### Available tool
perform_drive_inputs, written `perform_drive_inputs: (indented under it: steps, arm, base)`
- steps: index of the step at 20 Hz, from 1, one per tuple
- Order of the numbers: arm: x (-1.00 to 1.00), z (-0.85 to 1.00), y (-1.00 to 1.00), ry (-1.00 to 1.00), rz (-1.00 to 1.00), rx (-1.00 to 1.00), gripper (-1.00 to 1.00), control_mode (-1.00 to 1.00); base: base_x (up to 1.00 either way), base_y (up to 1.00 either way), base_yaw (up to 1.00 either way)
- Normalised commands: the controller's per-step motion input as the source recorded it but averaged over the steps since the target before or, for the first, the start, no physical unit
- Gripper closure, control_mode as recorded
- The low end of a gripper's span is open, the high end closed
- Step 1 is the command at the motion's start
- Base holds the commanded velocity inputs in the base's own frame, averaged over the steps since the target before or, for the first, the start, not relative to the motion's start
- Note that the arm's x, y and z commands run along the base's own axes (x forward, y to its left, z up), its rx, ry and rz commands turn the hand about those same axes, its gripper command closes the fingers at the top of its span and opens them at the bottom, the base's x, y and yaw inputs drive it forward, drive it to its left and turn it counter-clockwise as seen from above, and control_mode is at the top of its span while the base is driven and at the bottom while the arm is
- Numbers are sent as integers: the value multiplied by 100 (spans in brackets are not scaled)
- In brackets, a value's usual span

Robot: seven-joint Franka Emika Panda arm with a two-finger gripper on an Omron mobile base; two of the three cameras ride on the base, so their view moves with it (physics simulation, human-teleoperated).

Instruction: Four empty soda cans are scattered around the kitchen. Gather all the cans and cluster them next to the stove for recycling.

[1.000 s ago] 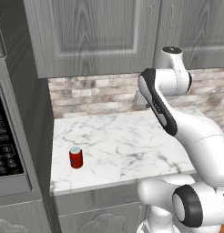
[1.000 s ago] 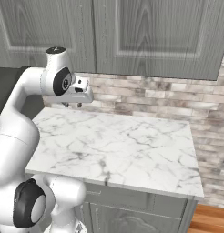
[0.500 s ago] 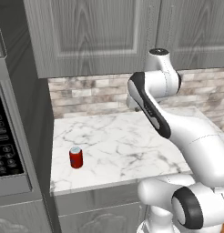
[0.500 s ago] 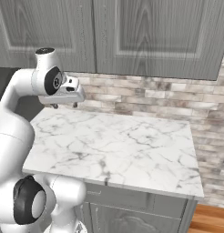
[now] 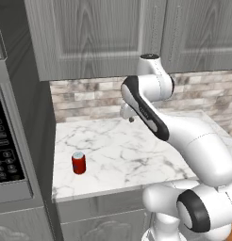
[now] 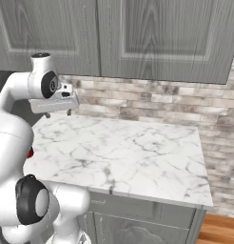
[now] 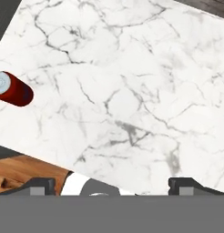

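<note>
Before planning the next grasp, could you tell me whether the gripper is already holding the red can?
No, the red can stands alone on the marble counter, while the gripper hangs open above it.

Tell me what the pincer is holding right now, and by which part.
Nothing is held. The pincer is open and empty above the counter, and the red can stands apart on it.

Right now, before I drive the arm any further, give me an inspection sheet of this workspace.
Surface: white marble counter, flat, bare around the can.
Job's things: one red soda can, upright near the counter's front left corner; also in the hand view. No stove in view.
Clutter: nothing seen.
Grippers: gripper open, empty, high above the counter toward its front, well apart from the can.
Cables: nothing seen.
Surroundings: grey wall cabinets, brick backsplash, black microwave at left.
</note>
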Motion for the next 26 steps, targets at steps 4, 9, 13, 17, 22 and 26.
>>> perform_drive_inputs:
  steps: [4,9,13,17,22,26]
  arm:
    - [0,-14,37,7,12,2,-100,-100]
    - [-8,-13,39,2,8,0,-100,-100]
    - [-15,-14,38,1,4,0,-100,-100]
    - [-15,-14,35,1,1,0,-100,-100]
    - [-14,-17,32,0,3,0,-100,-100]
    - [-1,-11,30,0,0,0,-100,-100]
  base:
    - [0,0,0]
    - [0,0,0]
    - [0,0,0]
    - [0,0,0]
    - [0,0,0]
    - [0,0,0]
